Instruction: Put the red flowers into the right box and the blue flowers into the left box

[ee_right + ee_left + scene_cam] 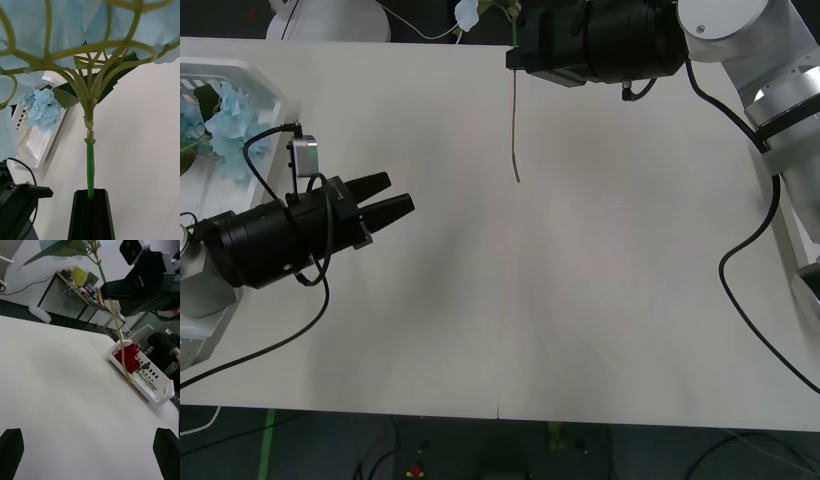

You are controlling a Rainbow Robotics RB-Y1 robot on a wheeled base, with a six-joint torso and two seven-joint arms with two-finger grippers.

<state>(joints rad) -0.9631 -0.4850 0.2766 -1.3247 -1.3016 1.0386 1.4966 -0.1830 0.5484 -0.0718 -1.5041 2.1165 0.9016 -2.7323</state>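
step in hand: carrying one of the blue flowers [90,45] across the tabletop [580,300] toward the left box [255,85]; judged from the held stem and where the boxes lie.
right hand: at the top centre of the front view [525,55], clamped on the green stem; bloom above it, bare stem end hanging down toward the tabletop.
left hand: at the left of the front view [390,200], fingers wide apart, holding nothing, well above the tabletop.
left box: upper left corner of the front view, slotted rim, with blue flowers already lying in it.
right box: at the right of the left wrist view [161,390], with the red flowers [127,356] inside.
next move, as i judge it: pass the flower from the right hand to the open left hand, to go into the left box; the long dangling stem may catch the rim.
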